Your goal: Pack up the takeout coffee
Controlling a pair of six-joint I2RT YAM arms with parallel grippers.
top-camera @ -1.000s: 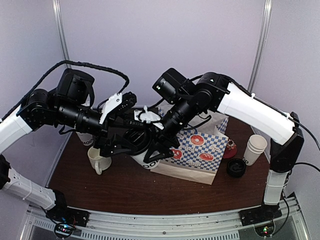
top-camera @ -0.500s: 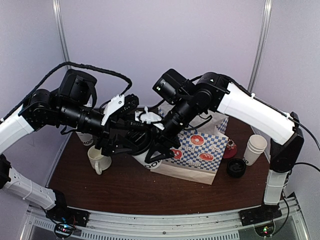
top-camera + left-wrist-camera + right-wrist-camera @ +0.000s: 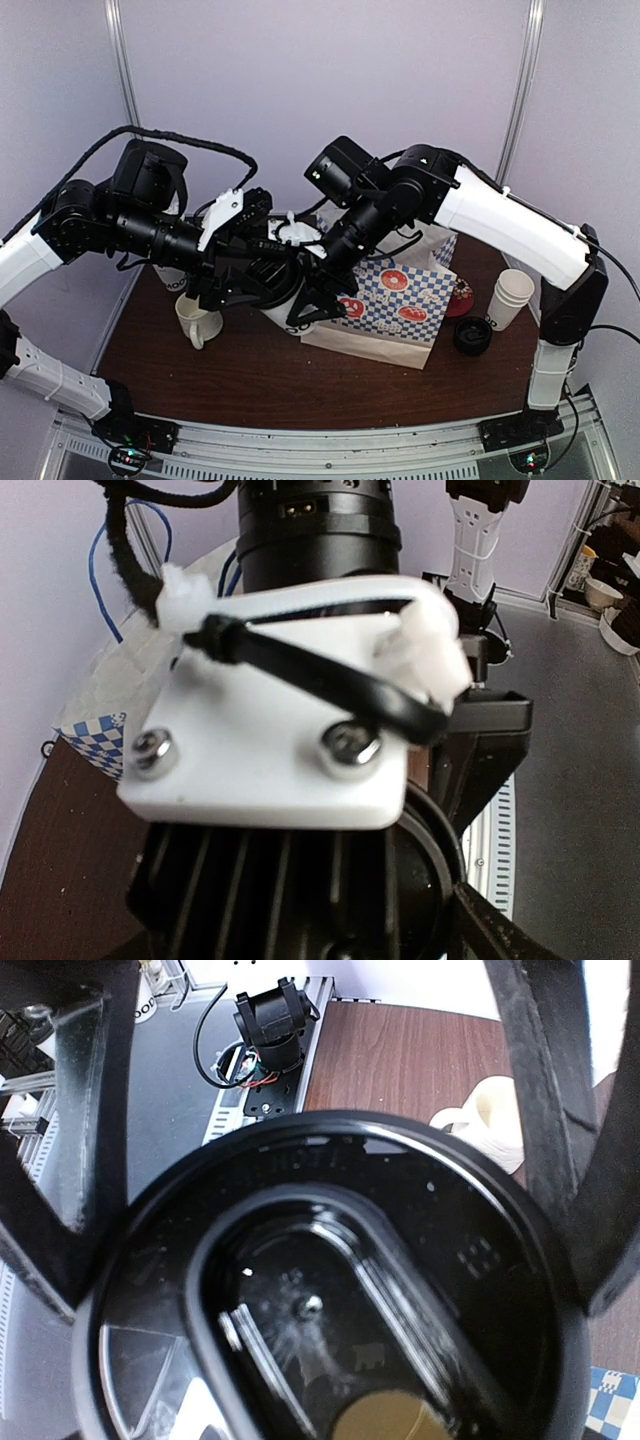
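Note:
A takeout coffee cup (image 3: pixel 292 320), white with black lettering, hangs tilted above the table in front of the paper bag (image 3: pixel 400 310). My right gripper (image 3: pixel 322 300) comes down over its top. In the right wrist view the black lid (image 3: pixel 330 1290) fills the frame and my fingers (image 3: pixel 560 1110) straddle it, against the rim on both sides. My left gripper (image 3: pixel 255 285) is at the cup's left side. Its wrist view is mostly blocked by the right wrist, with parts of the bag and the table showing around it. A second lettered cup (image 3: pixel 170 281) stands behind the left arm.
A cream mug (image 3: pixel 196 318) stands left of the held cup. The bag with blue checks and red prints lies at centre right. A stack of plain white cups (image 3: pixel 510 297), a loose black lid (image 3: pixel 472 335) and a red disc (image 3: pixel 462 297) are at the right.
Both grippers and the cup between them have stayed in about the same place. Nothing else has moved either.

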